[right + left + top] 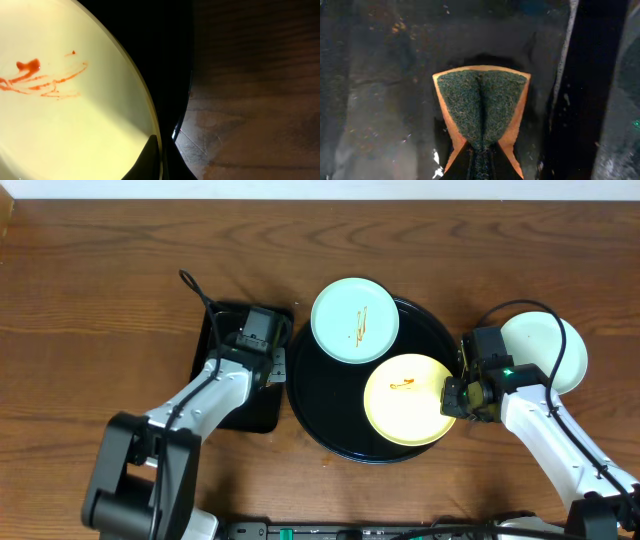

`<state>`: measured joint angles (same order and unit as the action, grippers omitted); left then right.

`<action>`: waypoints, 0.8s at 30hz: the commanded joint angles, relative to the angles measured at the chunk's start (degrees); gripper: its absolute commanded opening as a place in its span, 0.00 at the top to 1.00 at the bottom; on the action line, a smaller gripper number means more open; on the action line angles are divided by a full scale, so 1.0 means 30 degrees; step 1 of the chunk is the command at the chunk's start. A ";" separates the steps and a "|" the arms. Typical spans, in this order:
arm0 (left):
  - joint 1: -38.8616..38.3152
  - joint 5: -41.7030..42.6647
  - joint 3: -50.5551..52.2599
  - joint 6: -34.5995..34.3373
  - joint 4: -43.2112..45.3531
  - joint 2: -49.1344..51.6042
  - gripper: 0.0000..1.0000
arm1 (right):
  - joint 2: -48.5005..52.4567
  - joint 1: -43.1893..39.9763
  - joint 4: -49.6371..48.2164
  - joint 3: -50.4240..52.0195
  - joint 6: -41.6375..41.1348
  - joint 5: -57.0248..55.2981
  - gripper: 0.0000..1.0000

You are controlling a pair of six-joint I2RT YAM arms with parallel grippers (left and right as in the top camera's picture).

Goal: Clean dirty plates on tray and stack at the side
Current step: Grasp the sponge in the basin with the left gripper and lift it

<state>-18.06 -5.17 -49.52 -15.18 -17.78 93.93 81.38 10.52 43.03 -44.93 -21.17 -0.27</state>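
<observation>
Right pincer (164, 155) clamps yellow plate (405, 405) rim on round tray (320, 400); left pincer (481, 156) clenches folded sponge (481, 112) over rectangular tray (260, 415).

Right arm (545, 415) covers part of the far-right mint plate (530, 335). Left arm (200, 395) hides most of the rectangular tray (262, 412). Right wrist view crops the yellow plate (75, 110).

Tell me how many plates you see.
3: a mint plate and a yellow plate on the tray, a pale plate on the table right of it, partly under an arm.
</observation>
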 commanded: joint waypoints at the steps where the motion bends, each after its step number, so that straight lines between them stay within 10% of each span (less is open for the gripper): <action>1: 0.0051 -0.0503 -0.0124 -0.0066 -0.0036 -0.1960 0.93 | -0.0124 -0.0197 0.0022 0.0015 0.0372 -0.0408 0.99; 24: 0.1093 -0.1209 -0.0124 0.0044 0.0918 -0.7898 0.93 | -0.0124 -0.0197 0.0029 0.0015 0.0372 -0.0408 0.99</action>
<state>-15.03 -6.44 -49.52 -15.18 -15.40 72.12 81.38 10.52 43.03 -44.93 -21.17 -0.27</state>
